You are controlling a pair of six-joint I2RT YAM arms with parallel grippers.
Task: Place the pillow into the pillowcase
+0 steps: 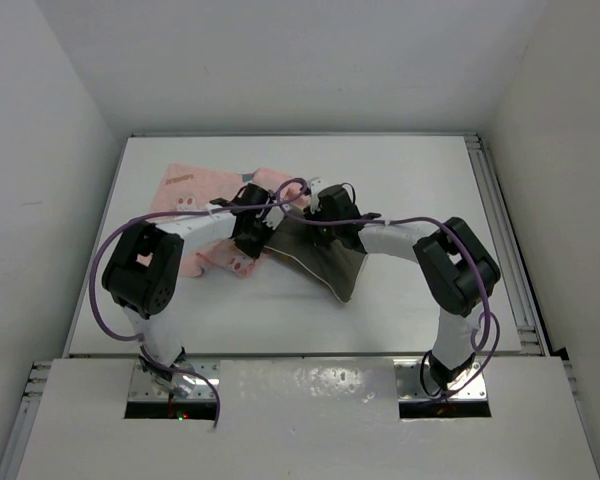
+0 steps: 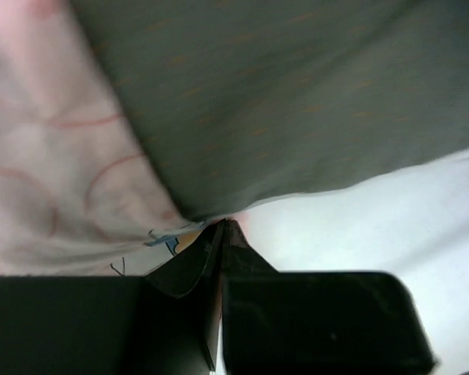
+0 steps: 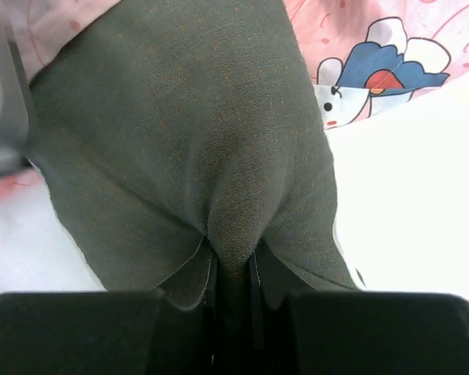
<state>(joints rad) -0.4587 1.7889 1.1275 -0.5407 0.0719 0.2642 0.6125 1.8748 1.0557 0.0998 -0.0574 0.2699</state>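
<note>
A white table (image 1: 410,180) sits boxed in by plain white walls (image 1: 280,60), and purple cables (image 1: 105,265) loop off both arms. From above, the pink pillowcase (image 1: 195,188) lies rumpled at the far left, and the olive-grey pillow (image 1: 330,262) slants just right of it, their near corners overlapping under the wrists. Only the wrist cameras show the grips. The left gripper (image 2: 223,234) has its jaws pressed together on the pillowcase's hem, right where pink cloth meets the grey cushion. The right gripper (image 3: 233,269) is clamped tight on a puckered fold of the pillow, with a printed cartoon rabbit (image 3: 379,70) beyond
</note>
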